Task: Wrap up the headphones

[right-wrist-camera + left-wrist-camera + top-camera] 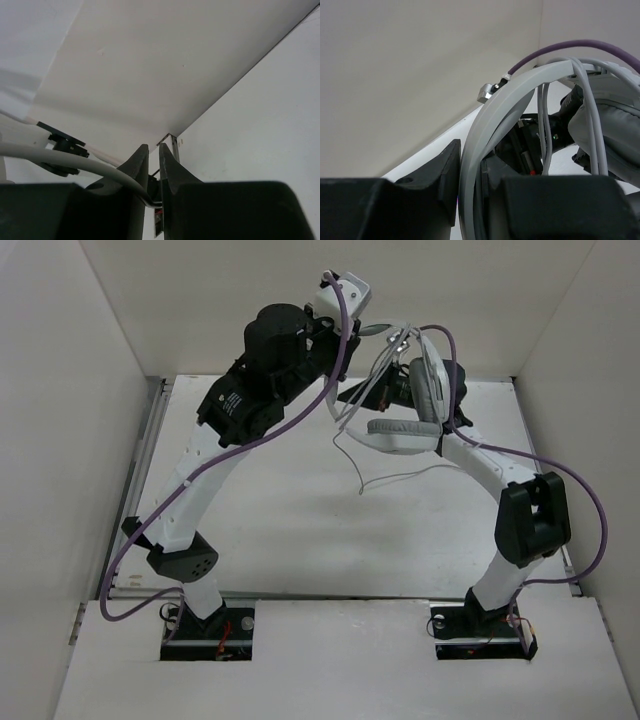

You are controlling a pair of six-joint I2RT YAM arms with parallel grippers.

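Up high, the headphones [405, 432] are held tight in the left tool [472, 170] — the cable [75, 161] is pinched by the right tool [154, 155], ready for winding.

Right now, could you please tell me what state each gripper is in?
Left gripper: closed on the curved headband of the white and light-grey over-ear headphones.
Right gripper: closed on their long thin grey cable.

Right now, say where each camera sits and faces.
Top external: above, behind the bases, looking down on the table; left arm, right arm show.
Left wrist: on the left arm, facing the headband in the left end effector.
Right wrist: on the right arm, facing the wall corner; right end effector pinches cable.
Shared: headphones in all three.
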